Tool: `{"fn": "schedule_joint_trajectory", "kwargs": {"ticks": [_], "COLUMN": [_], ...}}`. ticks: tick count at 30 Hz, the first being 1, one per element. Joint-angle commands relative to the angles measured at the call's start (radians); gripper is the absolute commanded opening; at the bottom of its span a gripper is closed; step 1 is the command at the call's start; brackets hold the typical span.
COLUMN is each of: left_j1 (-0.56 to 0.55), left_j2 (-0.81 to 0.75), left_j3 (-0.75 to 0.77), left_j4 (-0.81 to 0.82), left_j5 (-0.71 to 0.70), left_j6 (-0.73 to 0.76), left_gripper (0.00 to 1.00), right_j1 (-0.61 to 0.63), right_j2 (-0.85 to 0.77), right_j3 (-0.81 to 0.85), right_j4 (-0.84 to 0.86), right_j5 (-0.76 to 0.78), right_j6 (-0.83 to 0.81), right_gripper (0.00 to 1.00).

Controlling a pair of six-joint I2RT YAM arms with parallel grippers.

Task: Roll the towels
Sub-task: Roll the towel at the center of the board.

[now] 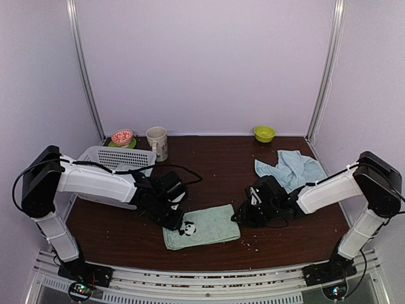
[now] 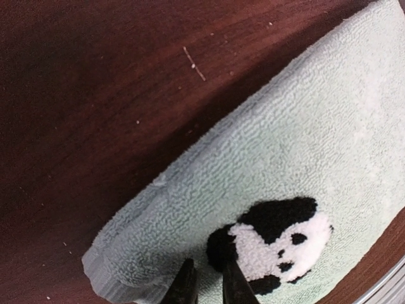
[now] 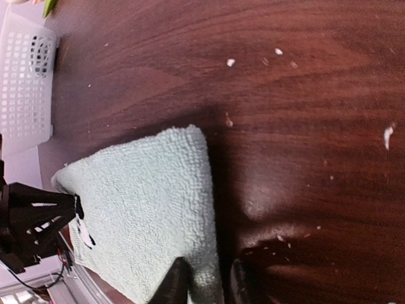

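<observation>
The mint-green towel [image 1: 209, 226] bears a black-and-white panda patch [image 2: 272, 244]; behind it lie a light blue towel [image 1: 292, 170] and white mesh basket [image 1: 114, 158] on the dark brown table [image 1: 215, 171].

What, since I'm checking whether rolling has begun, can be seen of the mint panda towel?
The towel is pale mint terry, lying flat and unrolled on the dark wooden table near its front edge. A black-and-white panda patch sits at its left end. The left gripper, fingers nearly together, meets that corner; the right gripper straddles the opposite edge, jaws apart.
</observation>
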State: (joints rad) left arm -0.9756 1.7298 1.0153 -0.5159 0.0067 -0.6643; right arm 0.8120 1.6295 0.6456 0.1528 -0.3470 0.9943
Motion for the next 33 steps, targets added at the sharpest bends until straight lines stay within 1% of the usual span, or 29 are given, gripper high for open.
{"fn": "schedule_joint_trajectory", "kwargs": {"ticks": [1,3,4,6,9,13,16,18,22,27,33], "left_j1": [0.005,0.005,0.004,0.0,-0.012,-0.026,-0.026,-0.026,-0.026,-0.026,-0.026], "left_j2": [0.02,0.026,0.028,0.031,0.047,0.085,0.099,0.101,0.119,0.19,0.267], "left_j3": [0.0,0.008,0.014,0.029,0.069,0.155,0.228,0.269,0.341,0.418,0.428], "left_j4": [0.034,0.042,0.048,0.057,0.066,0.07,0.069,0.063,0.051,0.051,0.057], "left_j5": [-0.007,0.013,0.025,0.043,0.064,0.093,0.101,0.099,0.121,0.181,0.215], "left_j6": [0.0,0.008,0.011,0.013,0.015,0.02,0.031,0.04,0.067,0.091,0.085], "left_gripper": [0.12,0.12,0.11,0.11,0.11,0.11,0.13,0.14,0.15,0.15,0.13], "right_j1": [-0.017,-0.037,-0.051,-0.083,-0.128,-0.179,-0.189,-0.189,-0.189,-0.189,-0.186], "right_j2": [0.004,-0.034,-0.055,-0.099,-0.174,-0.245,-0.258,-0.244,-0.212,-0.192,-0.187], "right_j3": [-0.036,-0.053,-0.059,-0.063,-0.047,0.046,0.098,0.106,0.097,0.108,0.126], "right_j4": [0.016,-0.004,-0.034,-0.1,-0.247,-0.521,-0.643,-0.662,-0.632,-0.615,-0.62], "right_j5": [-0.005,0.01,0.019,0.028,0.055,0.137,0.206,0.211,0.199,0.199,0.19], "right_j6": [0.003,-0.013,-0.029,-0.073,-0.178,-0.344,-0.428,-0.447,-0.442,-0.443,-0.447], "right_gripper": [0.13,0.03,0.0,0.0,0.0,0.0,0.0,0.0,0.0,0.0,0.0]}}
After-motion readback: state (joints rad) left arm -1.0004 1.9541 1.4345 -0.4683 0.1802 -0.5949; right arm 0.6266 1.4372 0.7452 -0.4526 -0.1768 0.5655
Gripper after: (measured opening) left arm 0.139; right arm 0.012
